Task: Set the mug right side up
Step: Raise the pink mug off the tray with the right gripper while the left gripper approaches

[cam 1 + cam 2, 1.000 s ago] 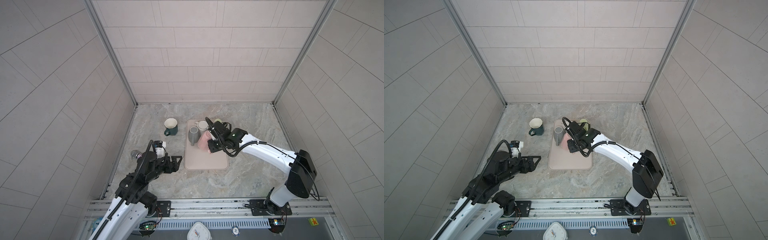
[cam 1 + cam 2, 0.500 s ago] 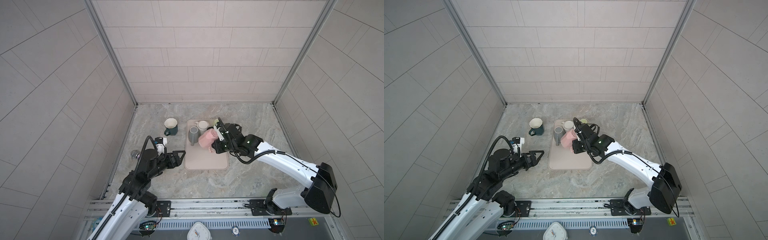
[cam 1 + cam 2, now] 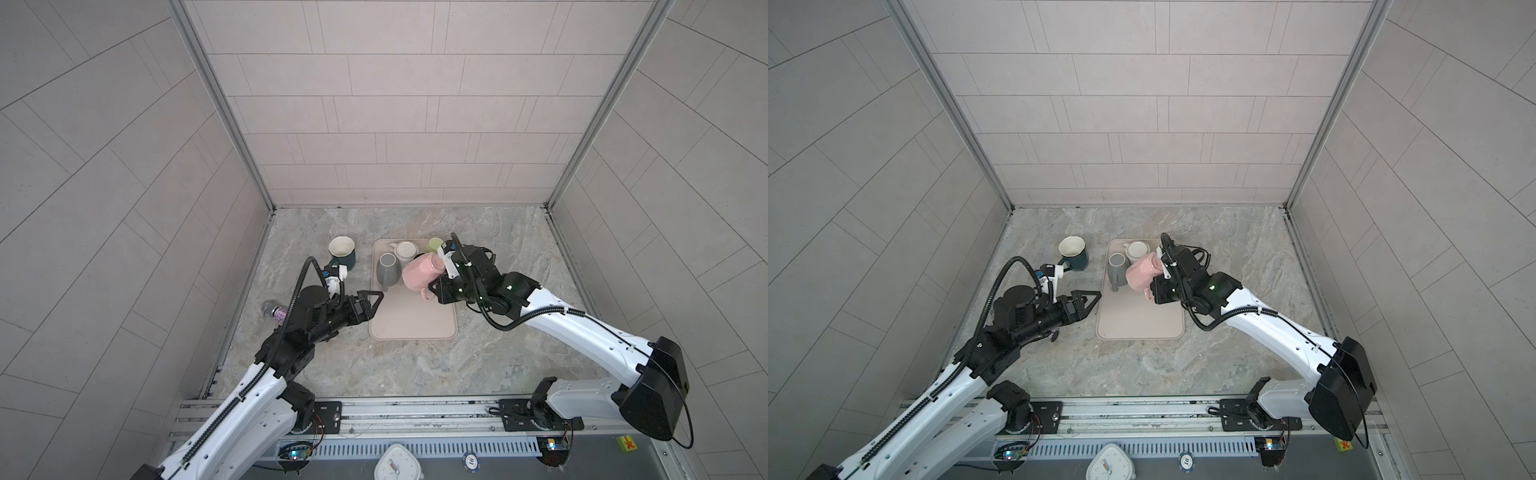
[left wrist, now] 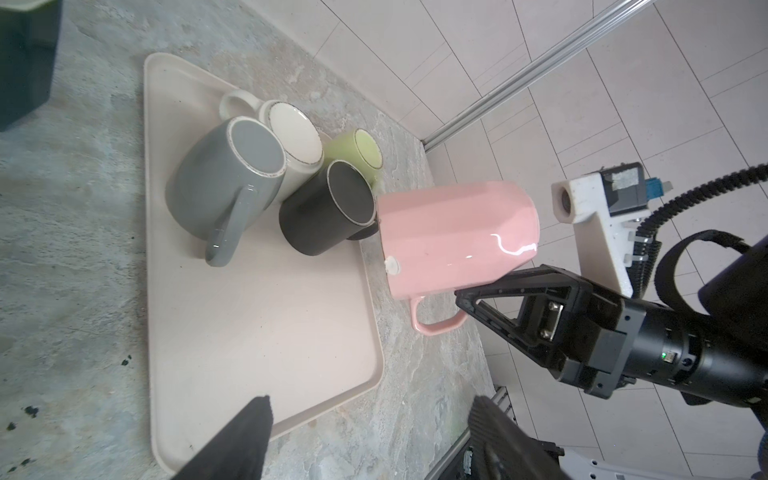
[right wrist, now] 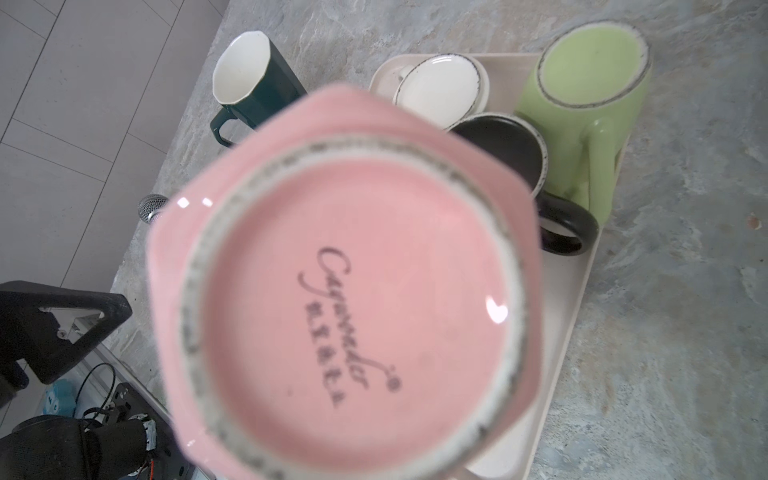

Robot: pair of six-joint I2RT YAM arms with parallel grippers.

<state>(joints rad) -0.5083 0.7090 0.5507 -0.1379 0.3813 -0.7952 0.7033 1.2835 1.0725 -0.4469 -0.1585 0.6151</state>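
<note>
- pink mug (image 3: 419,272) (image 3: 1142,272), where is it?
- up off the tray (image 3: 411,320), over its far right part, lying on its side. the base points far right, the mouth near left, and the handle is on the near side.
- what has it?
- right gripper (image 3: 434,289) (image 4: 467,297). it is clamped tight on the handle, close to the mug's wall. the left wrist view shows that best.
- and the right wrist view?
- mostly the mug's base, close up and blurred, with a printed mark on it.
- left gripper (image 3: 372,297) (image 3: 1090,297)?
- low by the tray's left edge, pointing right towards the mug but apart from it. its fingers (image 4: 249,436) stand wide apart with nothing between them.
- what else is on the tray?
- four mugs bunched at the far end, all bottom up. the grey mug (image 3: 386,270) is on the left with its handle towards the near side. the white mug (image 3: 405,250) is just beyond it. the black mug (image 4: 320,216) is right of the grey one. the green mug (image 3: 434,244) is at the far right corner.
- off the tray?
- a dark green mug (image 3: 341,249) stands upright on the table (image 3: 415,365), left of the tray's far corner. it is white inside.
</note>
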